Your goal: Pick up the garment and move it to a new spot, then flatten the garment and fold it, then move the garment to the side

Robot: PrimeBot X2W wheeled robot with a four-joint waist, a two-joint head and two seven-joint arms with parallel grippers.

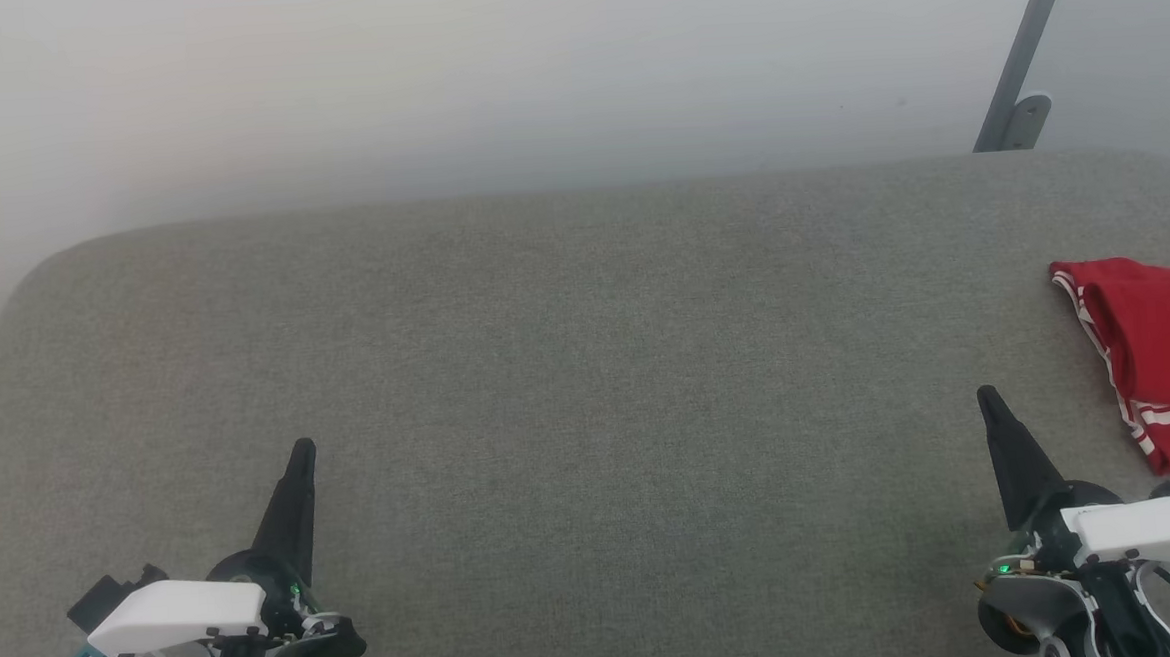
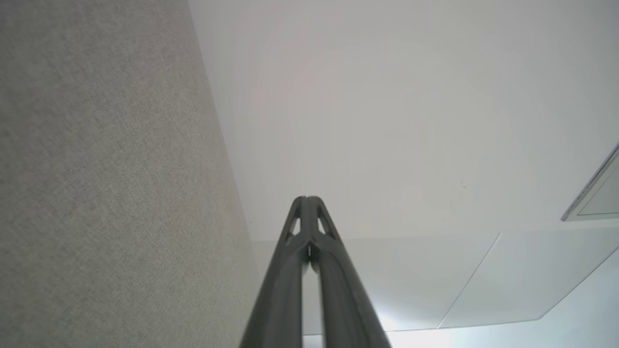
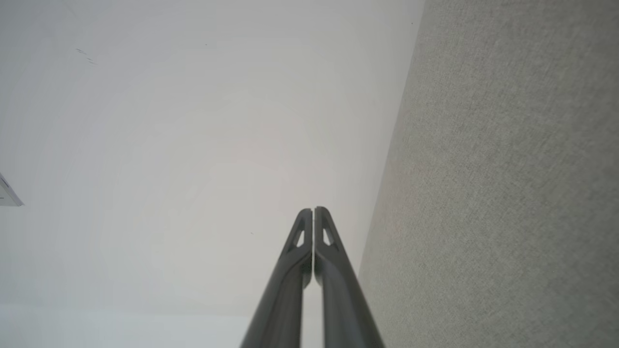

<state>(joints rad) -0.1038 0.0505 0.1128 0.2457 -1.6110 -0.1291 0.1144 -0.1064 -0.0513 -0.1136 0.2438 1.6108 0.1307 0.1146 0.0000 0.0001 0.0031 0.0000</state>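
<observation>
Both claws shut and empty, the garment off at the right edge.

In the head view the garment (image 1: 1163, 368) lies folded on the grey padded surface (image 1: 587, 368), ahead and to the right of the right gripper (image 1: 989, 402) and well apart from the left gripper (image 1: 301, 458). The right arm looks the natural one to reach it. Its striped hem seems to run from far to near. The frame cuts off its right part, so its full shape and lettering are hidden. The left wrist view has the left gripper (image 2: 306, 199) with fingers pressed together, the grey surface (image 2: 106, 183) alongside. The right wrist view shows the right gripper (image 3: 313, 210) likewise closed on nothing.
</observation>
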